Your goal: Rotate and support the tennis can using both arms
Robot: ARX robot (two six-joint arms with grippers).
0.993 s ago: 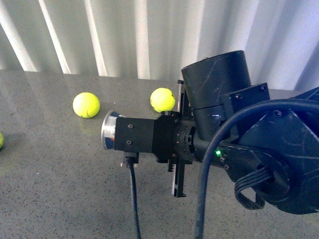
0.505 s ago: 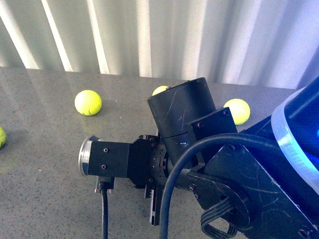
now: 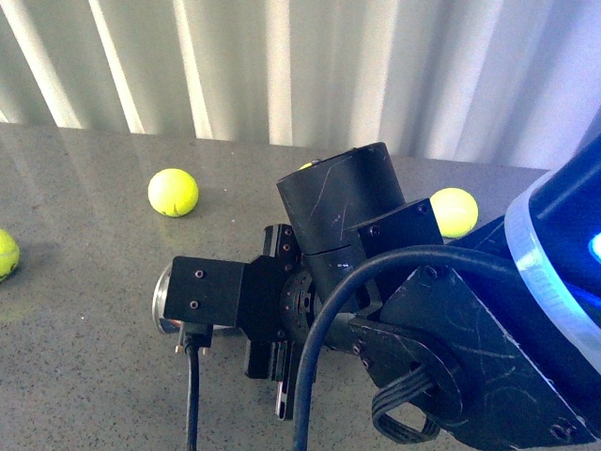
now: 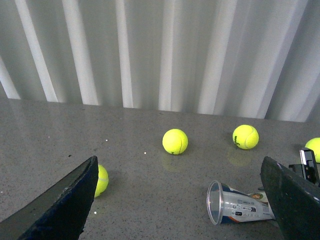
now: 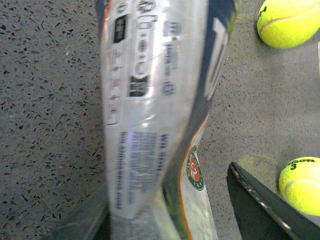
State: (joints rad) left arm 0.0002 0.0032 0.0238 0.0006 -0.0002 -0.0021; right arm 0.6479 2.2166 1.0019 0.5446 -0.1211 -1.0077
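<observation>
**Tennis can on its side, largely screened by the right arm**

In the front view the right arm (image 3: 451, 329) fills the middle and right of the picture, hiding almost all of the tennis can. A silvery round edge (image 3: 164, 299) shows past the arm's black block. Whether it belongs to the can cannot be told.

From the left wrist, the tennis can (image 4: 240, 202) lies flat on the grey tabletop (image 4: 125, 170) with its open clear mouth showing. Its other end is cut off behind one finger (image 4: 295, 200) of the left gripper (image 4: 178, 164). That gripper's jaws are spread wide and hold nothing, and the can is well apart from the other finger (image 4: 65, 200). Only a small corner of the right gripper (image 4: 309, 162) shows at the can's hidden end.

In the right wrist view the can (image 5: 155, 100) is very close and blurred, and its small print is unreadable. The right gripper (image 5: 162, 210) straddles it with jaws apart. The dark finger (image 5: 265, 210) stands clear of the can's wall with a sliver of tabletop between, and the other finger (image 5: 85, 222) is too blurred to judge contact.

Yellow tennis balls (image 4: 175, 141) lie scattered about, one of them (image 3: 305, 166) barely peeking over the arm.
</observation>
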